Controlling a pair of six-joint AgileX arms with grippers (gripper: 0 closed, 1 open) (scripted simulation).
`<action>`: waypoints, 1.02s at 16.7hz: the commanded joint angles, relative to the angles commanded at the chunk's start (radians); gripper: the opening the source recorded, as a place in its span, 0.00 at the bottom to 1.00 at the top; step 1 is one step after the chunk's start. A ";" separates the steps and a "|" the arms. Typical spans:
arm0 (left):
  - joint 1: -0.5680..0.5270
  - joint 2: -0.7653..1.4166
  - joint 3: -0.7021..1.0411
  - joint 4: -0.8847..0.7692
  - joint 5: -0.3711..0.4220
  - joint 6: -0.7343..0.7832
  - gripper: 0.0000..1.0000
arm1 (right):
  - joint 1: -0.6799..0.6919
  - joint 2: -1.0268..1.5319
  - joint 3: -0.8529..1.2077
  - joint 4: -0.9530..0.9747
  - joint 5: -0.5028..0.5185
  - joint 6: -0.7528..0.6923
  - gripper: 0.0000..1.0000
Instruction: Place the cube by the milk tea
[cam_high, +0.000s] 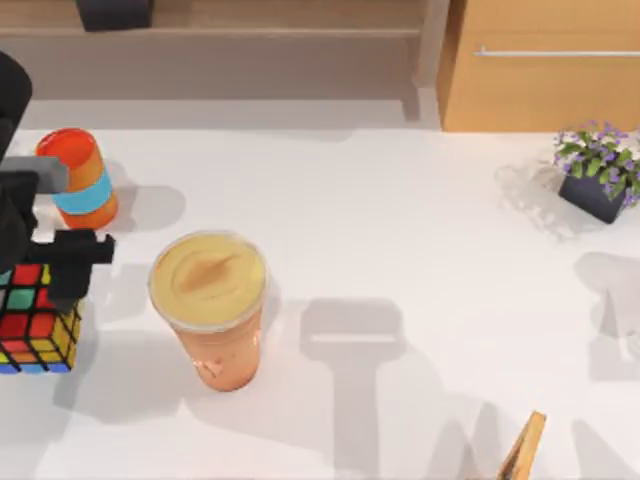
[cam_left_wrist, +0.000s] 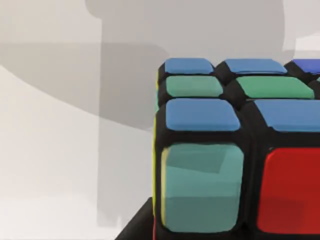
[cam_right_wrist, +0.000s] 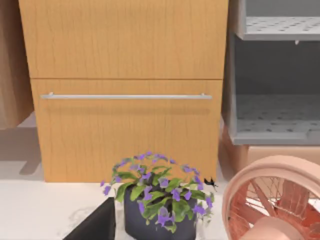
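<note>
The cube (cam_high: 38, 322), black-framed with red, green and yellow stickers, sits at the table's left edge, a short gap left of the milk tea (cam_high: 210, 300). The milk tea is a tall clear cup of orange-tan drink with a wide creamy top. My left gripper (cam_high: 55, 262) stands over the cube's top and is shut on it. The left wrist view shows the cube (cam_left_wrist: 235, 150) very close, with a black finger (cam_left_wrist: 137, 225) against its side. Whether the cube rests on the table is unclear. One dark finger (cam_right_wrist: 95, 227) of my right gripper edges the right wrist view.
An orange can (cam_high: 80, 178) with a blue band stands behind the cube. A potted purple plant (cam_high: 600, 170) sits at the right, before a wooden cabinet (cam_high: 540, 60). A wooden piece (cam_high: 523, 448) pokes in at the front right. A pink fan (cam_right_wrist: 275, 200) stands beside the plant (cam_right_wrist: 157, 200).
</note>
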 joint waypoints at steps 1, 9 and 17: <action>0.001 0.000 -0.003 0.001 -0.001 0.000 0.00 | 0.000 0.000 0.000 0.000 0.000 0.000 1.00; -0.020 0.027 -0.035 0.057 0.009 0.000 0.00 | 0.000 0.000 0.000 0.000 0.000 0.000 1.00; -0.031 0.049 -0.057 0.072 0.015 0.001 0.08 | 0.000 0.000 0.000 0.000 0.000 0.000 1.00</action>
